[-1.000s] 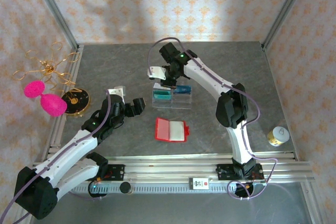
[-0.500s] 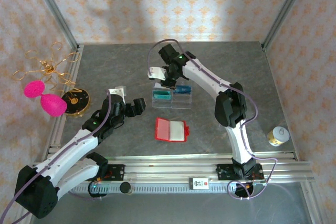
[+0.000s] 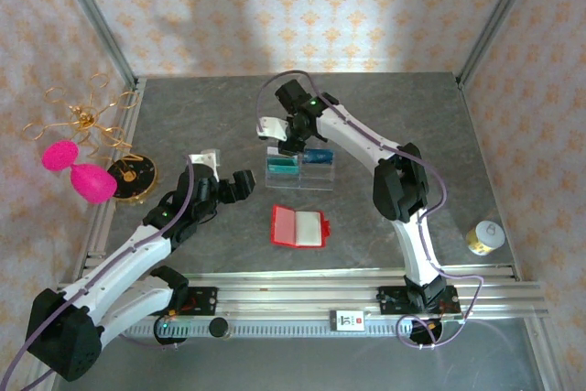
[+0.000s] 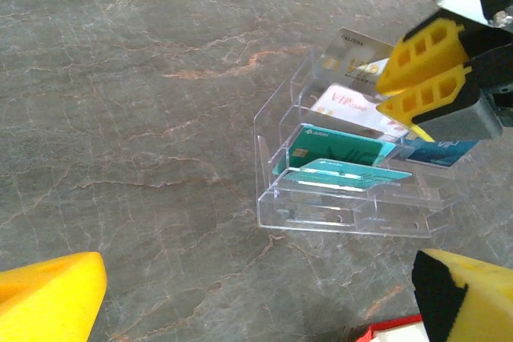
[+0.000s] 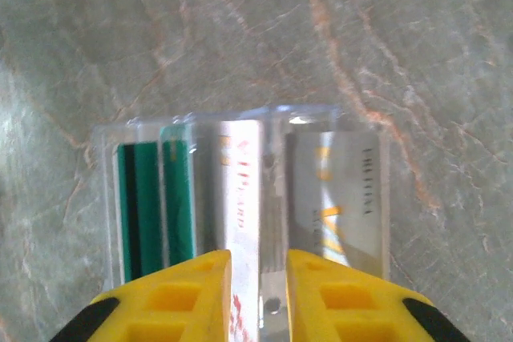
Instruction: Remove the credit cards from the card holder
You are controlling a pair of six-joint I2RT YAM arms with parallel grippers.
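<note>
The red card holder lies open on the table, a pale panel on its right half; its corner shows in the left wrist view. Credit cards stand in a clear slotted tray: teal ones, a white one, a grey one and a blue one. My right gripper hovers over the tray's back slots, open a little; the white card stands free beside its left finger. My left gripper is wide open and empty, left of the card holder.
A gold wire ornament, pink objects and a black-and-gold disc sit at the left edge. A small can stands at the right. Metal frame posts rise at the back corners; a rail runs along the near edge.
My right gripper's jaws have parted slightly over the tray, and the white card no longer sits pinched between them. The left arm has not moved.
</note>
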